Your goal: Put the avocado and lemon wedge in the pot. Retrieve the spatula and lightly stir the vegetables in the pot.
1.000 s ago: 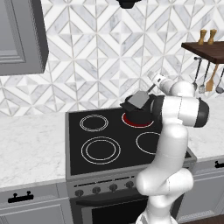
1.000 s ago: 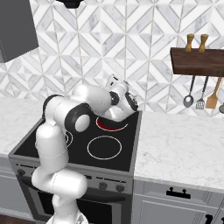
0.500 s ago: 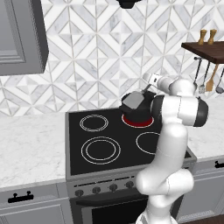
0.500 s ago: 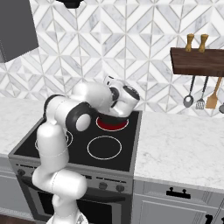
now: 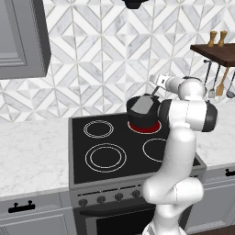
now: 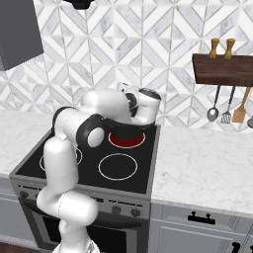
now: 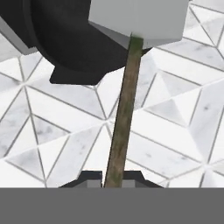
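Gripping the spatula by its thin brown handle, fingertips of the gripper pinched tight on it from both sides, in the hand view. Holding the broad grey head out past the handle, right at the rim of the pot. Sitting on the glowing red back burner of the stove, that pot, with the grey head hanging over its mouth in the left base view. Blocking most of the pot in the right base view, the arm. Hanging on the far wall under the shelf, ladles and a wooden utensil. Judging progress: spatula retrieved and brought to the pot; stirring probably beginning or underway. Unable to tell whether avocado and lemon are inside, since no view is showing the pot's contents.
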{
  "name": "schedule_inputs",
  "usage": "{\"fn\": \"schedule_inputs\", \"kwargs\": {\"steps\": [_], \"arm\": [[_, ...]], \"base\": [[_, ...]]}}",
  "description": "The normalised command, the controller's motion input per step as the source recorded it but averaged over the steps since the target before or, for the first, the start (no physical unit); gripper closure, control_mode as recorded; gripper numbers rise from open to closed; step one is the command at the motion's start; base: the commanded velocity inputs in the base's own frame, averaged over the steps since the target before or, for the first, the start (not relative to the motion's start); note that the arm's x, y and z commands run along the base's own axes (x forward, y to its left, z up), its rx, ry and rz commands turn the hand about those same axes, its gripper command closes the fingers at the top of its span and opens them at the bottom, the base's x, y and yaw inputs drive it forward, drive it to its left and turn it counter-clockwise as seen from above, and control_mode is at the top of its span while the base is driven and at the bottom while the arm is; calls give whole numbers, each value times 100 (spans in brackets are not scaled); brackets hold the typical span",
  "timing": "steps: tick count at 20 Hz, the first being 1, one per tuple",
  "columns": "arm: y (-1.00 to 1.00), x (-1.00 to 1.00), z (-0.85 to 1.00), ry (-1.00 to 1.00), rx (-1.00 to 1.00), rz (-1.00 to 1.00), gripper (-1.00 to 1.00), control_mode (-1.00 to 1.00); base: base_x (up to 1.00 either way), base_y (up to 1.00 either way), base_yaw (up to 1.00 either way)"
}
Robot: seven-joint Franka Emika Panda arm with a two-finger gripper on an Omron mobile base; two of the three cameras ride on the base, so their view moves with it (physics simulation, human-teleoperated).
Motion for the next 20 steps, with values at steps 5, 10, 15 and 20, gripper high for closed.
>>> {"fn": "schedule_inputs", "kwargs": {"steps": [5,10,15,20], "arm": [[4,0,-9,0,-11,15,100,-100],[-7,10,5,0,-5,4,100,-100],[-27,28,23,-3,0,0,100,-100],[6,29,-35,-2,-6,0,100,-100]], "base": [[0,0,0],[0,0,0],[0,0,0],[0,0,0]]}}
